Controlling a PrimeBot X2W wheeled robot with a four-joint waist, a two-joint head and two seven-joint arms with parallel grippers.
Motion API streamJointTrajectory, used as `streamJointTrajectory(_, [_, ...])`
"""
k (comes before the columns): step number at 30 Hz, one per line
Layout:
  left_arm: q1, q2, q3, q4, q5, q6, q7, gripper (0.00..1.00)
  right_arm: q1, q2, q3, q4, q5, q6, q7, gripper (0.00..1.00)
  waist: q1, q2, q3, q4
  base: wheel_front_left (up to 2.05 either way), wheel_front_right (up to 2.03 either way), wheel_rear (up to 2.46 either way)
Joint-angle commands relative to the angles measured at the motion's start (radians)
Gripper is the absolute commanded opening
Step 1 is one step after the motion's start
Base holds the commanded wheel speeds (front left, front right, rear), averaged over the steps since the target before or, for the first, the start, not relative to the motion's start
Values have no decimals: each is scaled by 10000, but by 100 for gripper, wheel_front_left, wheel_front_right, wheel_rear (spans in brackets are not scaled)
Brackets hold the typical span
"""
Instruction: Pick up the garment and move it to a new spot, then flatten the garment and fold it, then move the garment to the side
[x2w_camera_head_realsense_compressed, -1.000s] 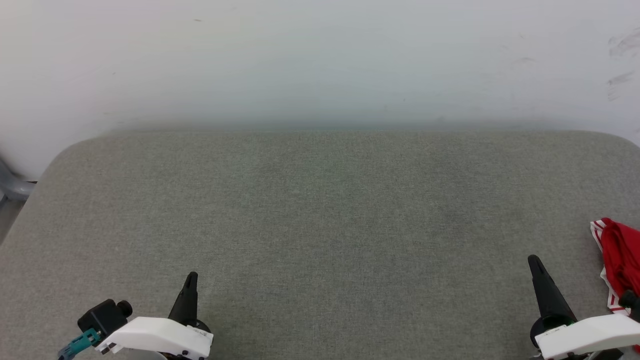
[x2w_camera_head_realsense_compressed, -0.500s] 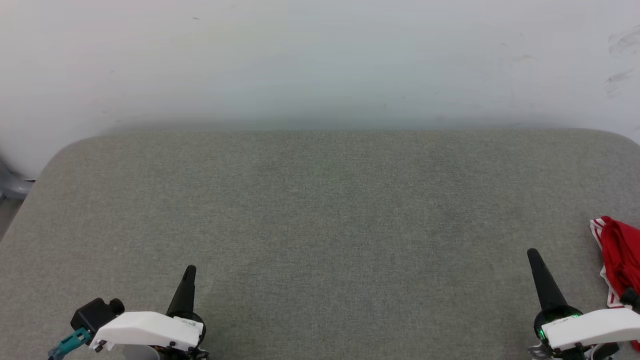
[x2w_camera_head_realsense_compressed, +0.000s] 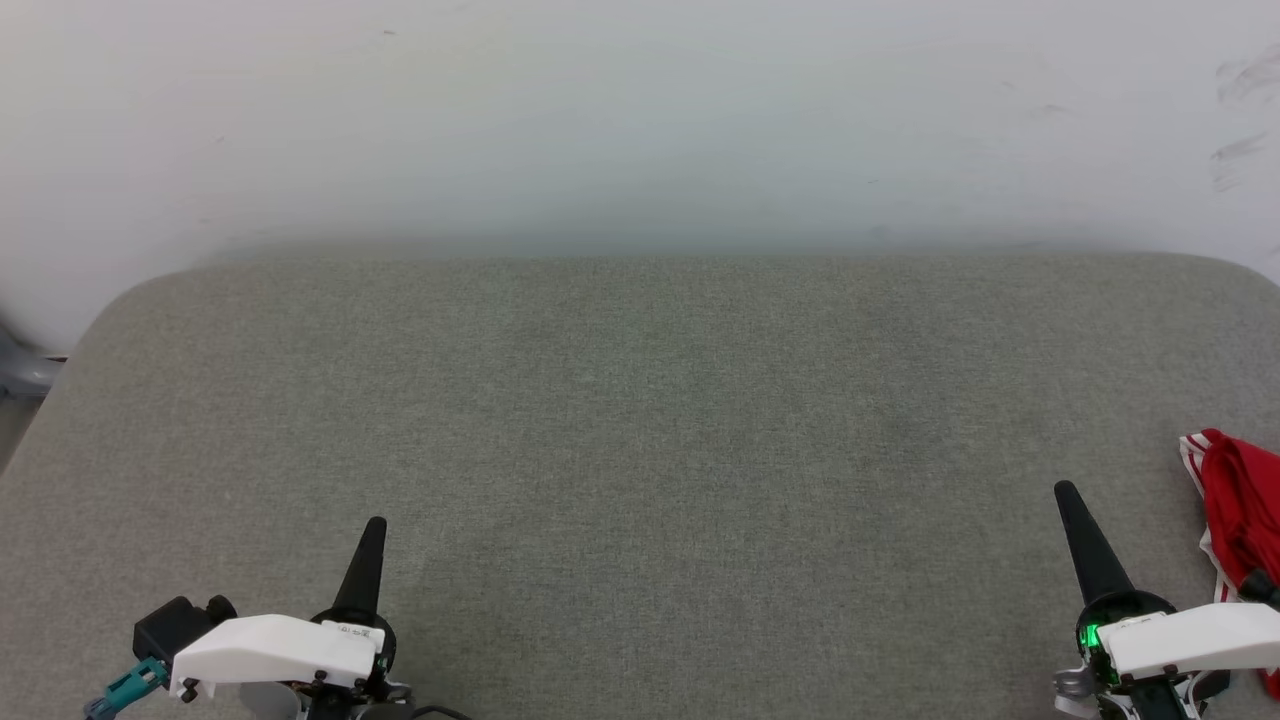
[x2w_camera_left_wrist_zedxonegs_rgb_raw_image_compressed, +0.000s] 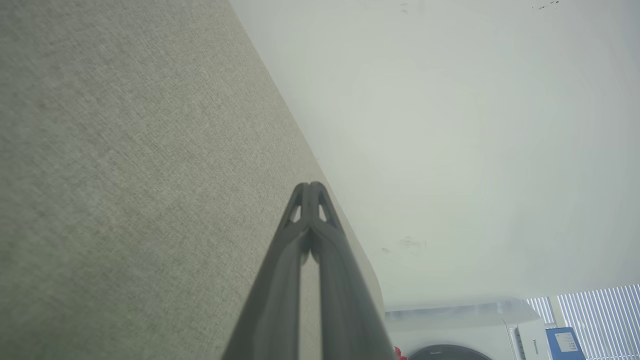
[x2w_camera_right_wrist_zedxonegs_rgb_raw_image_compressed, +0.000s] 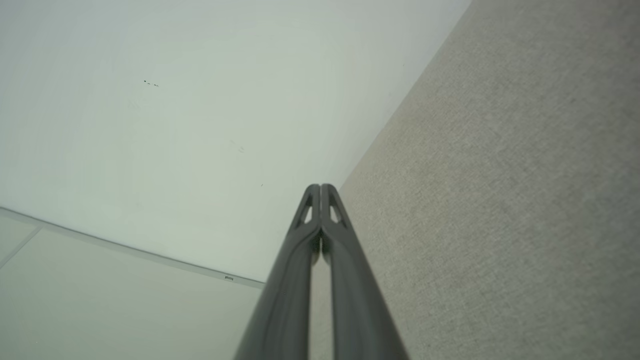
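While the red garment with red-and-white striped trim (x2w_camera_head_realsense_compressed: 1238, 495) lies bunched at the far right edge of the grey fabric-covered table (x2w_camera_head_realsense_compressed: 640, 420), both arms sit low along the table's near side. The left gripper (x2w_camera_head_realsense_compressed: 372, 530), two long dark fingers on a white wrist housing, has its fingers pressed flat together with nothing between them. It points up the head view toward the pale, lightly scuffed wall (x2w_camera_head_realsense_compressed: 640, 120), well apart from the garment. The right gripper (x2w_camera_head_realsense_compressed: 1066, 497) is likewise closed and empty (the right wrist view shows its two tips meeting over bare fabric). Its fingers stand near the garment's left side without touching it. A small green light (x2w_camera_head_realsense_compressed: 1092, 635) glows at the base of the right fingers. In the left wrist view a white appliance with a dark round door (x2w_camera_left_wrist_zedxonegs_rgb_raw_image_compressed: 450, 332) stands beyond the table's end.
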Motion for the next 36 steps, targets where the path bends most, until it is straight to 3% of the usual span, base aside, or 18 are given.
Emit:
streamJointTrajectory(1, [-260,-5,100,-91,-226,-81,71,0,-236,21,-20,0,248,-1,53,0,-1,0,5,-2,0,0,0])
streamJointTrajectory(36, [-534,-273,766,-73,-2971,-452,850,0,-822,83,-72,749,3209,-2,258,0,-1,0,144,-71,0,0,0])
